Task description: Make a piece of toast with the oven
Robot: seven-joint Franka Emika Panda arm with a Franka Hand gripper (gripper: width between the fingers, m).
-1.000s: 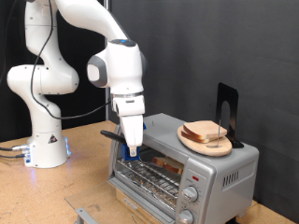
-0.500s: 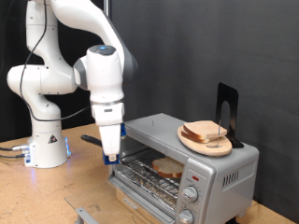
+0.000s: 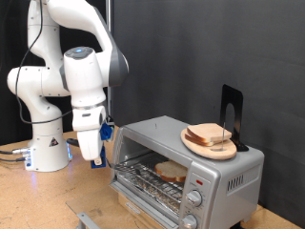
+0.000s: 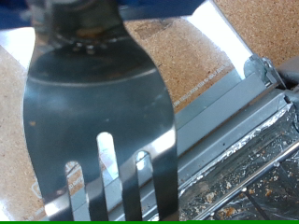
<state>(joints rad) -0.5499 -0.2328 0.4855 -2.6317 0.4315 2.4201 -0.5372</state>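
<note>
Piece of toast [image 3: 172,173] lies on the wire rack inside the oven [image 3: 224,172], door down: judged loaded. Toasting itself still looks undone; door not shut. Gripper [image 3: 91,151] hangs just off the oven's side toward the exterior view's left, above the worktop [image 3: 43,196]. Jaws pinch the handle of a slotted metal spatula [image 4: 103,121], blade bare. Spare slices sit on a wooden plate [image 3: 197,145] atop the oven.

Silver oven [image 3: 205,162] open, piece of toast [image 3: 172,172] on its rack
</note>
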